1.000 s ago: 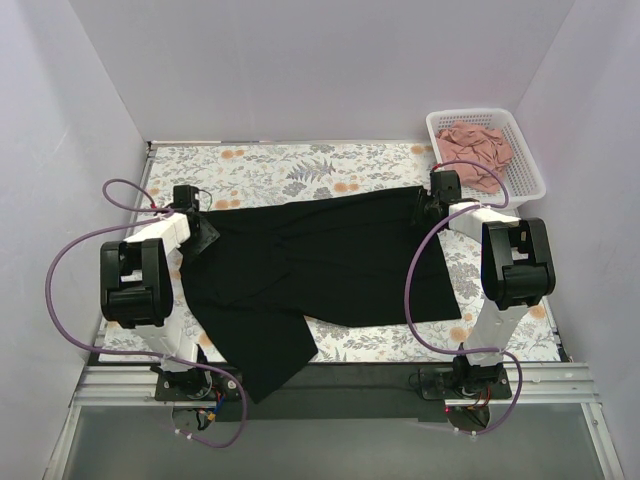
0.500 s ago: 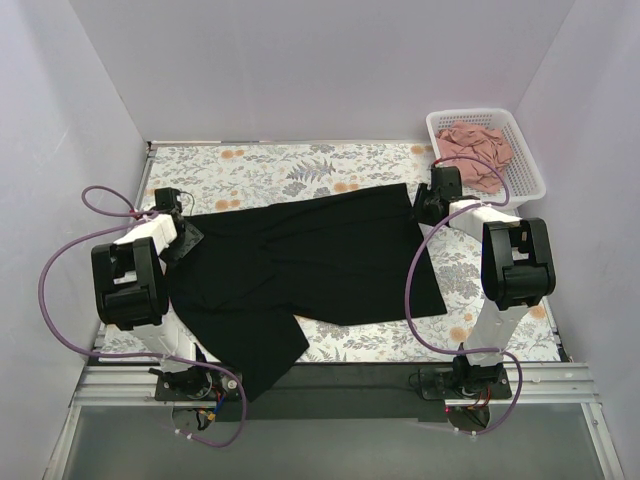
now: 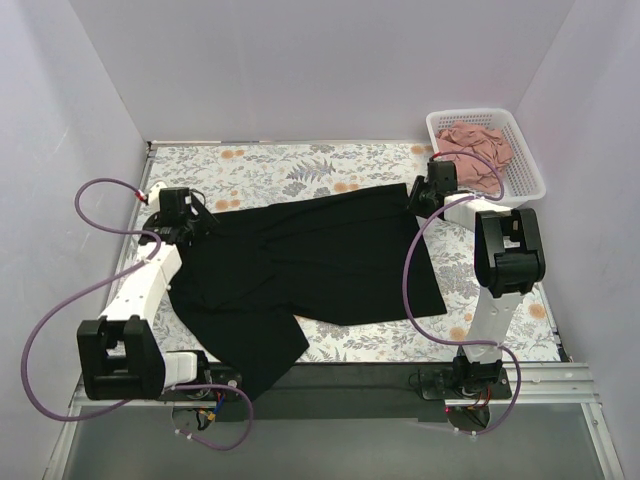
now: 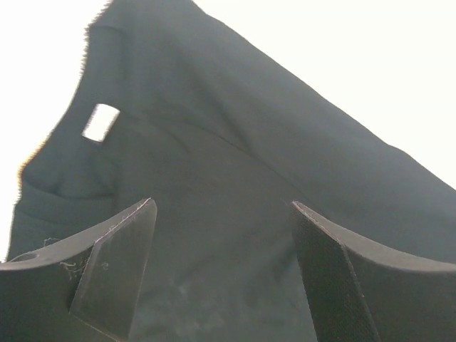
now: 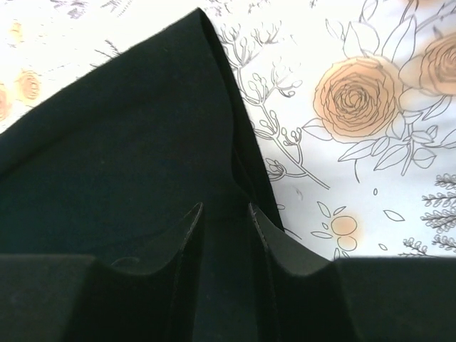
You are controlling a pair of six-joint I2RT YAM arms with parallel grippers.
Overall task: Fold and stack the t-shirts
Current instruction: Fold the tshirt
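Step in hand: laying out the first garment before any fold. The black t-shirt [image 3: 320,260] lies spread across the flowered bench [image 3: 300,170], wrinkled, with one part hanging over the near edge at the left.

Left gripper [image 3: 190,222]: at the shirt's left end by the collar, jaws standing wide, nothing between them — released.

Right gripper [image 5: 225,210]: at the far right corner of the shirt, jaws drawn narrow over the edge fold. I cannot tell whether cloth is pinched.

Next move, in my judgement: take both ends, pull the hanging part onto the bench and flatten the shirt.

Count: two t-shirts. The black one is on the bench. The pink t-shirt [image 3: 478,148] lies crumpled in the one white basket [image 3: 470,113], untouched.
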